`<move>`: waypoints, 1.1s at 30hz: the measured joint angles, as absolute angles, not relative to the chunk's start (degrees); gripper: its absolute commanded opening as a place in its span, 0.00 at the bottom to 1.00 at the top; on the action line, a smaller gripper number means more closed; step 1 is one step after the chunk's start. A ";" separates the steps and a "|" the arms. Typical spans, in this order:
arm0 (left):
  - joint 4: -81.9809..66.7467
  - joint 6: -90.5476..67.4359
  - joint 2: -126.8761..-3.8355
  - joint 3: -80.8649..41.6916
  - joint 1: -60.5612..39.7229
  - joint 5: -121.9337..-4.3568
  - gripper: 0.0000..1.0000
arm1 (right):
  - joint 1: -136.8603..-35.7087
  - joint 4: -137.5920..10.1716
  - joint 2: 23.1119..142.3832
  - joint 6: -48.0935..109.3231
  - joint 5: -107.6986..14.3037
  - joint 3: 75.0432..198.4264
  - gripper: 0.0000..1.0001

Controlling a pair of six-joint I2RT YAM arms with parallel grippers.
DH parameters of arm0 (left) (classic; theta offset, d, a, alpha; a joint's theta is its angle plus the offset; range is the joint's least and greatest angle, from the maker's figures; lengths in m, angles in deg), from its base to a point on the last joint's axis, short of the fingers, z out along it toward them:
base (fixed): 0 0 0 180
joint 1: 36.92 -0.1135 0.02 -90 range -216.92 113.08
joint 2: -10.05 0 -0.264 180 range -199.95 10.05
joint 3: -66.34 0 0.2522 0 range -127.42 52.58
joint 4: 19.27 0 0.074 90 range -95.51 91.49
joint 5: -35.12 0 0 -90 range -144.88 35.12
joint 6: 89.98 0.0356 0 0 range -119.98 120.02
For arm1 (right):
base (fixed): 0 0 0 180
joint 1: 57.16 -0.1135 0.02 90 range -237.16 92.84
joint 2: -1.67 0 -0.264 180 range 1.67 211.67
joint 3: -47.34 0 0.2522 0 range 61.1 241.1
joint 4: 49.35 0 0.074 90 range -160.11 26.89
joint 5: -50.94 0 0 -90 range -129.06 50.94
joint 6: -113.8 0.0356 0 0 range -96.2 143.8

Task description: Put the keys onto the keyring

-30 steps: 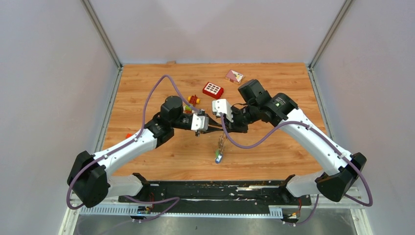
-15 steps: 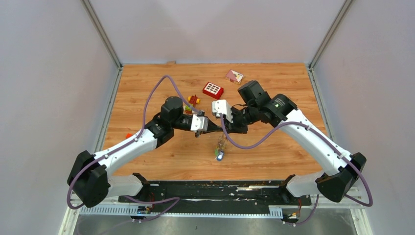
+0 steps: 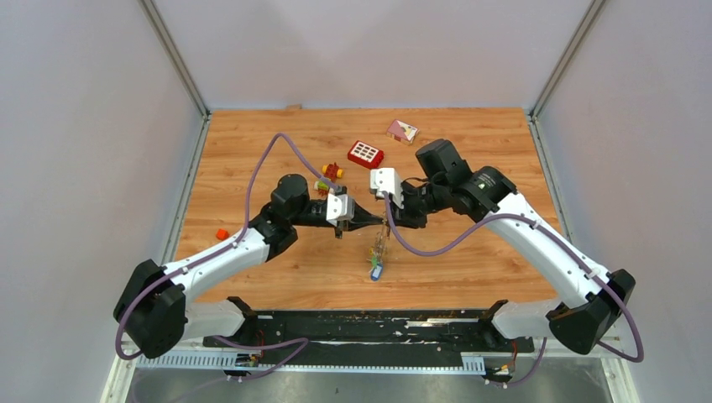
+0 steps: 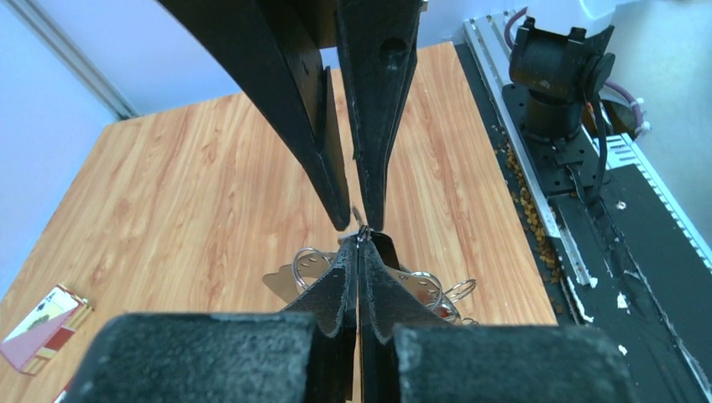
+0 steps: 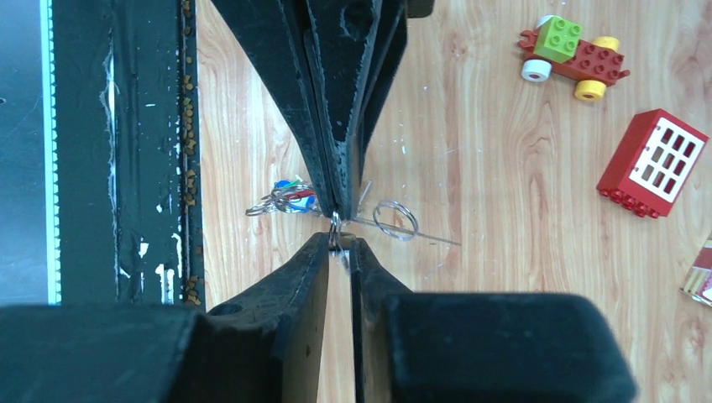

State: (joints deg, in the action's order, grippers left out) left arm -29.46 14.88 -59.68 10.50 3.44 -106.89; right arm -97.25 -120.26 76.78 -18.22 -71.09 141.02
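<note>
The keyring (image 3: pixel 379 245), a thin grey hoop seen edge-on, hangs over the middle of the table. The keys (image 3: pixel 374 269) with coloured tags dangle at its bottom. My left gripper (image 3: pixel 378 222) comes in from the left and is shut on the top of the hoop (image 4: pixel 362 229). My right gripper (image 3: pixel 388 222) meets it tip to tip from the right. Its jaws stand a narrow gap apart around the same bit of wire (image 5: pixel 335 225). Silver keys (image 4: pixel 294 270) show below the left fingers. Tagged keys (image 5: pixel 290 197) hang beside the left gripper's fingers (image 5: pixel 336 168).
A red brick with white squares (image 3: pixel 365 154) and a red-yellow-green block toy (image 3: pixel 330 174) lie behind the grippers. A pink card (image 3: pixel 402 131) sits farther back. A small red cube (image 3: pixel 221 233) lies at the left. The black base rail (image 3: pixel 369 323) runs along the near edge.
My left gripper closed on the top of the keyring. My right gripper's jaws have parted slightly, and the right arm has shifted a little to the right.
</note>
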 measured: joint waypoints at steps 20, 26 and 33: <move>-52.69 -6.30 -57.98 19.09 1.67 -103.57 0.00 | -92.95 -109.83 67.88 -14.98 -77.25 132.28 0.42; -58.02 -10.96 -58.15 19.70 1.67 -102.41 0.00 | -92.97 -104.50 65.83 -13.87 -80.18 131.08 0.39; -61.46 -14.28 -59.25 20.44 1.67 -101.23 0.00 | -92.97 -101.77 65.83 -13.39 -82.26 130.44 0.33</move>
State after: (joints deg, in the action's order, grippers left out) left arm -61.46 -14.28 -59.25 20.44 1.67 -101.23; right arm -92.97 -101.77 65.83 -13.39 -82.26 130.44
